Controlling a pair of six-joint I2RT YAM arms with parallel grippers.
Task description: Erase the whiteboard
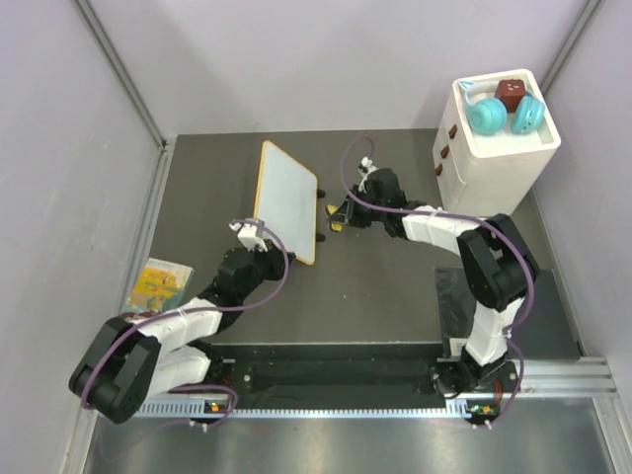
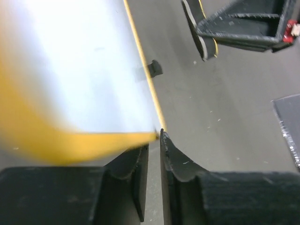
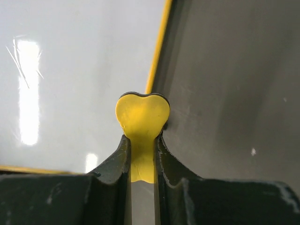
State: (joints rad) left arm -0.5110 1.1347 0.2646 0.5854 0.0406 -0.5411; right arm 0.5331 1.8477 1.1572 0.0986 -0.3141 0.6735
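The whiteboard (image 1: 286, 197), white with a thin yellow-orange frame, lies on the dark table, its long side running away from me. No black marks show on it. My left gripper (image 1: 259, 237) sits at its near corner; in the left wrist view its jaws (image 2: 152, 138) are almost together with the board's corner between them, and the board (image 2: 75, 70) fills the upper left. My right gripper (image 1: 341, 217) is shut on a small yellow bone-shaped piece (image 3: 143, 115) at the board's right edge (image 3: 158, 47). The piece also shows in the left wrist view (image 2: 202, 28).
A white drawer unit (image 1: 494, 148) stands at the back right with two teal items and a brown cube on top. A yellow packet (image 1: 158, 281) lies at the left. A black mat (image 1: 456, 306) lies by the right arm. Grey walls close in on both sides.
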